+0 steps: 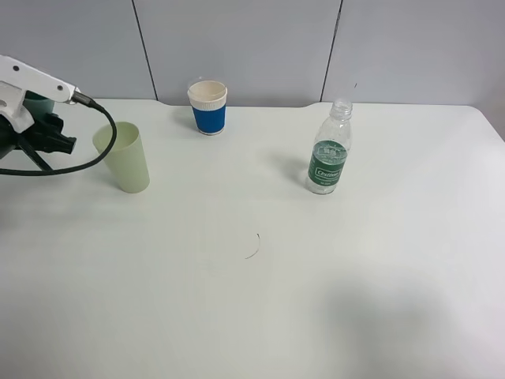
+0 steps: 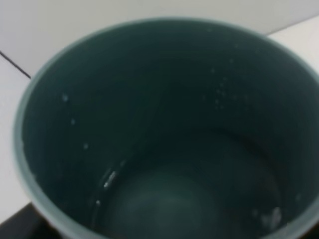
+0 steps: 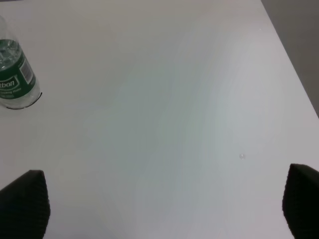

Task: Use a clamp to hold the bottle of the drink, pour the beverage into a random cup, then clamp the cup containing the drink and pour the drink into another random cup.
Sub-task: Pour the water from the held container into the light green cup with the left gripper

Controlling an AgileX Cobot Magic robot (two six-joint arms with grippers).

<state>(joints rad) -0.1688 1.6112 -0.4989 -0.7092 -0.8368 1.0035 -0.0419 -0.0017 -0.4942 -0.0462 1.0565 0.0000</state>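
Hovering spread apart, right pincer has open table beside its edge; left pincer's grip unclear behind cup.

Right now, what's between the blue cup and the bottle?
Nothing: in the exterior high view only bare table lies between the blue cup and the bottle.

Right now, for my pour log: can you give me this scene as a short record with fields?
bottle: upright, uncapped, right of centre
blue paper cup: upright, near the table back edge
light green cup: on the table, beside the left arm
dark teal cup: close under the left wrist camera, seemingly a little liquid inside; grip not visible
right pincer: open, empty, above the table
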